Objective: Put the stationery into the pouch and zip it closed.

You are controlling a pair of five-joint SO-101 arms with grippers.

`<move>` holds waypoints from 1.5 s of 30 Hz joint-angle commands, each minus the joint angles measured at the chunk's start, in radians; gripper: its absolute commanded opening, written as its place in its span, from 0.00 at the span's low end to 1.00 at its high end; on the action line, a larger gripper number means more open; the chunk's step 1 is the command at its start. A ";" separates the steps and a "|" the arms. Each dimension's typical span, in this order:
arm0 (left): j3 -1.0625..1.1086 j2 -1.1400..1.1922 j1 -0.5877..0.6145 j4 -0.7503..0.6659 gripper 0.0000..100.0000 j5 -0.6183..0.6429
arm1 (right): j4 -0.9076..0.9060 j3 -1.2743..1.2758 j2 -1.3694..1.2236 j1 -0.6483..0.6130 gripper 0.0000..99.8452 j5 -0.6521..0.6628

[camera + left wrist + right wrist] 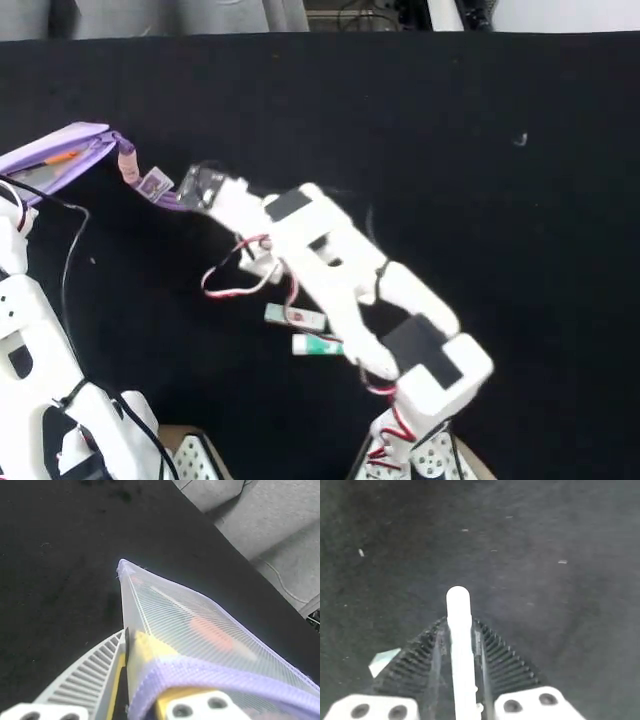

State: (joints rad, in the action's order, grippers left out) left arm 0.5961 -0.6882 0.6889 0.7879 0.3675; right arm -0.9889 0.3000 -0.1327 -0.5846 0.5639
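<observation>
The pouch (55,155) is translucent mesh with purple trim and is held up over the table's far left. An orange item (212,632) shows through its wall. My left gripper (131,645) is shut on the pouch's (200,630) purple edge. A pink zipper pull (125,160) and a small tag (155,183) hang off its right end. My right gripper (198,186) sits just right of that tag. It is shut (459,622) on a thin white stick (459,645) that pokes out past the fingertips. Two small stationery pieces (295,317) (318,345) lie under the right arm.
The black cloth table (480,150) is bare to the right and at the back. A black cable (70,260) trails from the left arm across the cloth. Red and white wires (235,280) loop off the right arm. A pale scrap (384,661) lies beside the right gripper's finger.
</observation>
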 commanded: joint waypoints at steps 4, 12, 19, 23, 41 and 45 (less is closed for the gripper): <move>-0.096 -0.006 -0.113 0.078 0.03 0.009 | -0.005 -0.061 0.351 0.143 0.01 0.008; -0.219 -0.006 -0.277 0.276 0.03 0.005 | 0.071 -0.088 0.673 0.199 0.01 0.003; -0.291 -0.006 -0.466 0.433 0.03 -0.046 | 0.186 -0.085 0.820 0.204 0.01 -0.157; -0.305 -0.006 -0.547 0.460 0.03 -0.048 | 0.195 -0.044 0.921 0.173 0.01 -0.250; -0.177 -0.005 -0.682 0.374 0.03 -0.049 | 0.735 0.547 1.359 -0.087 0.01 -0.256; -0.171 -0.005 -0.682 0.373 0.03 -0.043 | 0.764 0.550 1.360 -0.149 0.01 -0.256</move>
State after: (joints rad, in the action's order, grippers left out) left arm 0.4335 -0.6882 0.0138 1.1884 0.3261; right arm -0.2693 0.8554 1.2068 -0.6859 0.3153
